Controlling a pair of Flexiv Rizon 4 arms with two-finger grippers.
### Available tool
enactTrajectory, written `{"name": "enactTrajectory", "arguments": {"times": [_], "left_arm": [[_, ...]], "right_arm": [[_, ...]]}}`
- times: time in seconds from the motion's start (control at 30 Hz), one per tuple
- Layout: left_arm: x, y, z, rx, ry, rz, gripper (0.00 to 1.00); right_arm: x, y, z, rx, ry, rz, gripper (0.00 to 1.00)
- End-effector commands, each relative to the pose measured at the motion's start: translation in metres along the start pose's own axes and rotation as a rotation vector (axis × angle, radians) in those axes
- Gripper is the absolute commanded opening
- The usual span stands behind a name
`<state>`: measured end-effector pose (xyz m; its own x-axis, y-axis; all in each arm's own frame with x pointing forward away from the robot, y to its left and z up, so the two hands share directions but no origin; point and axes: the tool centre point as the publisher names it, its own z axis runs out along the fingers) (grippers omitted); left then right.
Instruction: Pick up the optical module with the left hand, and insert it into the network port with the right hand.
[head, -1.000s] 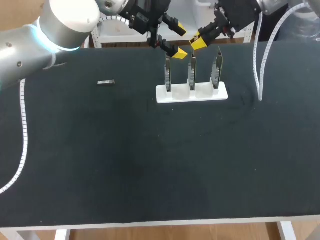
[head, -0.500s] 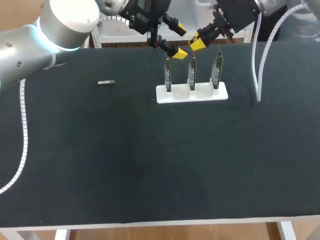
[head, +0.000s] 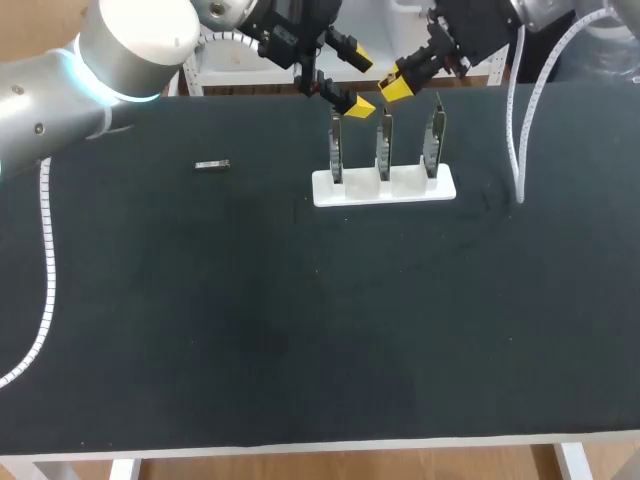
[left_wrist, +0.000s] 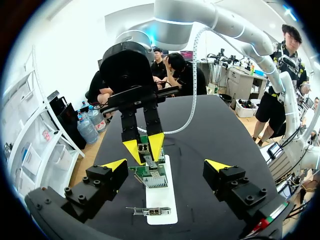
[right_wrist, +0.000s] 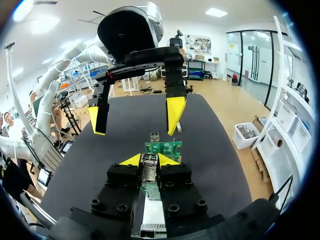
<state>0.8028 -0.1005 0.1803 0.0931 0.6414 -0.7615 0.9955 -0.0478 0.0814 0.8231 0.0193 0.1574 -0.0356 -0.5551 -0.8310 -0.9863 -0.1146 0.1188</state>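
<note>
**module pinched in the right gripper, above the boards**

here we are at the far edge of the black table (head: 300, 320), both arms crowded in over the white holder (head: 384, 188). the right gripper (right_wrist: 149, 160) has its yellow-tipped fingers drawn in tight, and there's the optical module (right_wrist: 149, 166), a little silver block, clamped between them from both sides. it hangs just above the middle board (head: 384, 148), one of three circuit boards standing upright in that holder. from the right wrist the green board sits directly ahead of the fingers, close but apart.

facing it is the left gripper (left_wrist: 166, 165), jaws spread wide with nothing between them. in the head view the left gripper (head: 359, 80) is just beside the right gripper (head: 397, 85), tips near each other but not touching, both above the holder's far side.

away to the left side of the table lies a small metal piece (head: 212, 165), flat on the cloth and well apart from the holder. it may be another module, though it's too small from here to say.
</note>
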Motion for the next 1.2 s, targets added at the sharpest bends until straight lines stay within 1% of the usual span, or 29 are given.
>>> {"name": "enactTrajectory", "arguments": {"times": [0.03,0.5,0.97,1.2], "left_arm": [[-0.0007,-0.0005,0.0001,-0.001,0.004,-0.001,1.00],[-0.0007,-0.0005,0.0001,-0.001,0.004,-0.001,1.00],[-0.0007,-0.0005,0.0001,-0.001,0.004,-0.001,1.00],[-0.0007,-0.0005,0.0001,-0.001,0.004,-0.001,1.00]], "right_arm": [[0.0015,-0.0086,0.0001,-0.100,-0.001,0.002,0.00],[0.0008,-0.0108,-0.0004,-0.104,0.004,-0.003,0.00],[0.0069,-0.0087,0.0018,-0.107,-0.005,0.014,0.00],[0.0034,-0.0078,0.0027,-0.108,-0.007,0.010,0.00]]}}
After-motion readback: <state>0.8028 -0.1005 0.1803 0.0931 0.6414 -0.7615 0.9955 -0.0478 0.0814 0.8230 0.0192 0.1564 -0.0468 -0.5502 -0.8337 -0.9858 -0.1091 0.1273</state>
